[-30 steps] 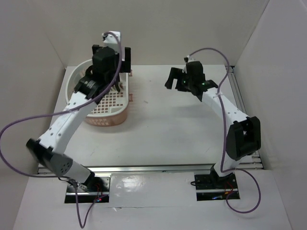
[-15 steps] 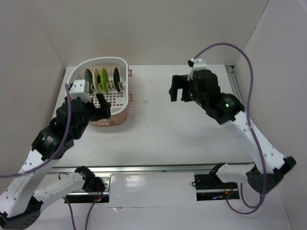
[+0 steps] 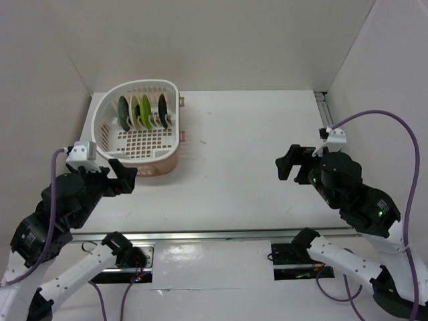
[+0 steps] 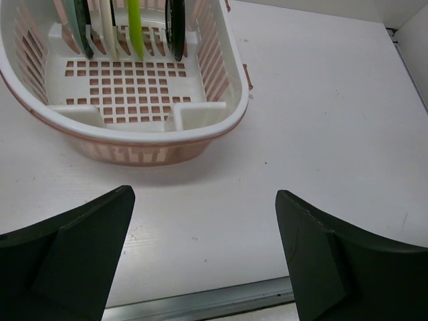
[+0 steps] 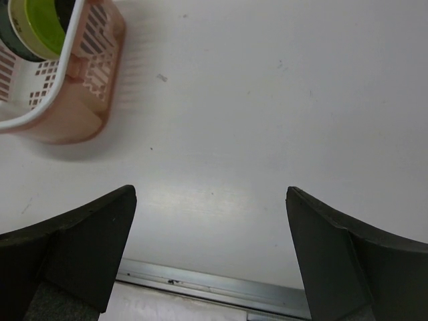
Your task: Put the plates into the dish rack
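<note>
The white dish rack point(image 3: 152, 83) on its pinkish-tan base stands at the back left. Four plates stand upright on edge in its far end: a dark patterned one point(image 3: 123, 109), a cream one point(image 3: 134, 109), a lime green one point(image 3: 145, 110) and a glossy black one point(image 3: 162, 107). The left wrist view shows the rack point(image 4: 154, 137) with the same plates, the green one point(image 4: 135, 27) and the black one point(image 4: 176, 27) among them. My left gripper point(image 3: 124, 177) is open and empty, just in front of the rack. My right gripper point(image 3: 284, 166) is open and empty, over the table at the right.
The right wrist view shows the rack's right corner point(image 5: 87, 73) with the green plate point(image 5: 43, 23) inside. A metal rail point(image 4: 200, 301) runs along the table's near edge. White walls enclose the table on three sides.
Both arms have pulled back toward the near edge. The left gripper has left the rack, and the four upright plates now show. The right gripper has moved from the back to the right front.
</note>
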